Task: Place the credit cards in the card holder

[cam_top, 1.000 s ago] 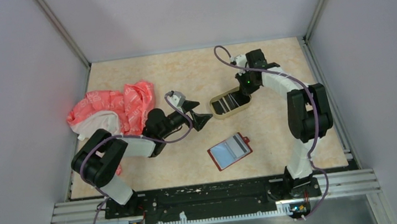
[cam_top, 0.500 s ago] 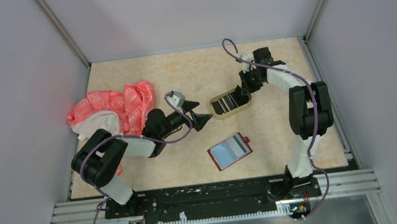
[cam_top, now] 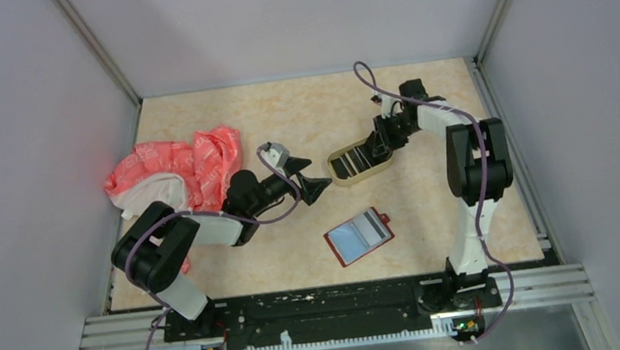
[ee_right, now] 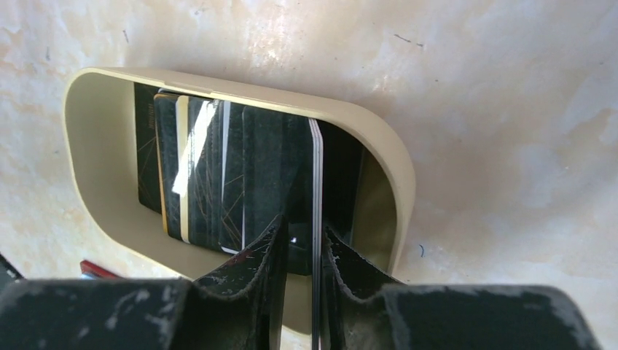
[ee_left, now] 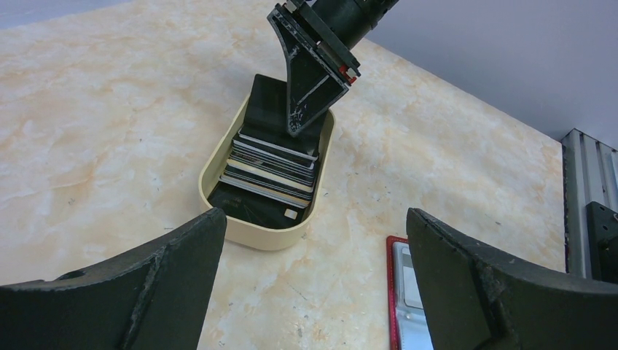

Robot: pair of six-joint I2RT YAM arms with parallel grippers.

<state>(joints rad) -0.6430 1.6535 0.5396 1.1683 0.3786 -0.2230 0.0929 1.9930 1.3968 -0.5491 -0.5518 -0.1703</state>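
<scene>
Just left of the tan tray, the left gripper hovers low, arm outstretched, jaws wide, holding nothing. The card holder lies nearer the right arm's base. The right gripper reaches down into the tray among the credit cards, narrow jaws straddling one upright card; whether it is gripped is unclear.

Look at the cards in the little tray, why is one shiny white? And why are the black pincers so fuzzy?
Right wrist view: light glares off the credit cards in a pale streak; the right pincer sits so near the lens that it looks soft. Left wrist view: the left pincer is likewise huge and soft-edged, while the tray is sharp.
</scene>
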